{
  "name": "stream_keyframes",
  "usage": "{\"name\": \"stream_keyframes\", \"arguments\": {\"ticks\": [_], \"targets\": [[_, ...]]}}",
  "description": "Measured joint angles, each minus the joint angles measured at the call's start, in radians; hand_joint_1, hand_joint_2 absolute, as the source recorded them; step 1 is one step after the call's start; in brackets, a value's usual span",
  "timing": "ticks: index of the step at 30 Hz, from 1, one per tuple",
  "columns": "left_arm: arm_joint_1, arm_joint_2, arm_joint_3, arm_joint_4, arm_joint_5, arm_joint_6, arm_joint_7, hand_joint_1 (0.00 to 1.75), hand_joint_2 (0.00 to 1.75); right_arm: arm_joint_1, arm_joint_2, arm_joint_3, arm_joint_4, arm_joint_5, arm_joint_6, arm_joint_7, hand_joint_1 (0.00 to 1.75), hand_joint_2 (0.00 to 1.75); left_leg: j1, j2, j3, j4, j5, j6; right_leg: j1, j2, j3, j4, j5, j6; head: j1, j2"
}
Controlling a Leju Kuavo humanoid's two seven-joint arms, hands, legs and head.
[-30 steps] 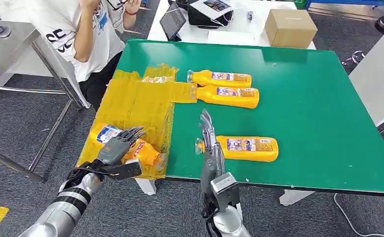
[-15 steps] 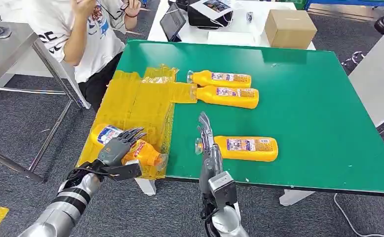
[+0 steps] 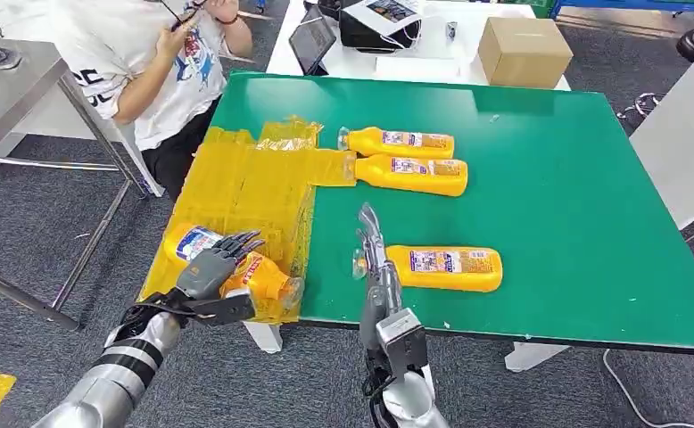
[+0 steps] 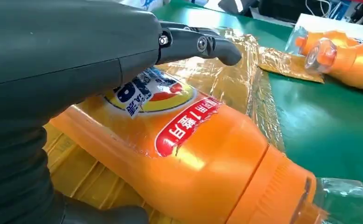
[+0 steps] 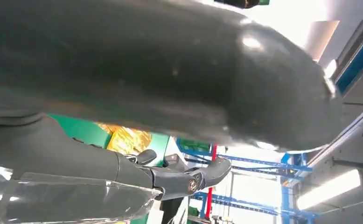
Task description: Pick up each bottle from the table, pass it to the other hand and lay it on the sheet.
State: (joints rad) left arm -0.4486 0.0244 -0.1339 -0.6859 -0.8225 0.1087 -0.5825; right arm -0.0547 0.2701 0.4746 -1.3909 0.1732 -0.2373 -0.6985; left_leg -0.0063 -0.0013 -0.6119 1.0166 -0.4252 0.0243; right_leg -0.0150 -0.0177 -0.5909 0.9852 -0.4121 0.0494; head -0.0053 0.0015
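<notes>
Lying on the yellow sheet (image 3: pixel 245 192) at the green table's (image 3: pixel 557 187) near left corner, an orange bottle (image 3: pixel 259 276) sits under the left hand (image 3: pixel 211 272), whose fingers stretch over it. The right hand (image 3: pixel 375 254), fingers straight and holding nothing, is raised well above the table.

orange bottles (image 3: pixel 428 268) with blue-white-red labels, crinkled yellow sheet (image 3: pixel 245 192), green table (image 3: pixel 575 196), brown box (image 3: pixel 525 51).
</notes>
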Motion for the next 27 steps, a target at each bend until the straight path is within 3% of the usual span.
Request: {"name": "stream_keyframes", "arguments": {"ticks": [8,11,16,27], "targets": [[0.002,0.054,-0.018,-0.021,0.065,-0.147,-0.038,0.0,1.75,-0.001,0.0,-0.006,0.013,-0.003,0.015,0.002,0.0,0.0,0.0,0.0,0.004,0.0,0.0,0.0,0.0,0.0,0.004,0.0,0.0,0.0,0.0,0.0],[0.057,0.062,-0.007,-0.122,0.282,-0.206,-0.089,0.0,1.75,-0.001,0.003,-0.008,0.021,-0.004,0.029,0.01,0.0,0.0,0.0,0.003,0.003,0.0,0.0,0.0,0.0,0.001,0.001,0.0,0.0,-0.001,-0.001,0.0],[0.127,0.052,0.005,-0.24,0.341,-0.212,-0.081,0.0,1.75,-0.001,0.011,-0.01,0.035,-0.006,0.035,0.011,0.0,0.0,0.0,0.002,-0.001,0.0,0.001,0.0,0.0,0.001,-0.002,0.0,0.0,0.0,0.0,0.0],[0.159,0.04,0.035,-0.307,0.328,-0.19,-0.088,0.0,1.75,-0.003,0.014,-0.012,0.047,0.0,0.038,0.021,0.0,0.0,0.001,0.003,-0.003,0.0,0.0,0.0,0.001,0.001,-0.005,0.0,0.0,-0.001,0.0,0.0]]}}
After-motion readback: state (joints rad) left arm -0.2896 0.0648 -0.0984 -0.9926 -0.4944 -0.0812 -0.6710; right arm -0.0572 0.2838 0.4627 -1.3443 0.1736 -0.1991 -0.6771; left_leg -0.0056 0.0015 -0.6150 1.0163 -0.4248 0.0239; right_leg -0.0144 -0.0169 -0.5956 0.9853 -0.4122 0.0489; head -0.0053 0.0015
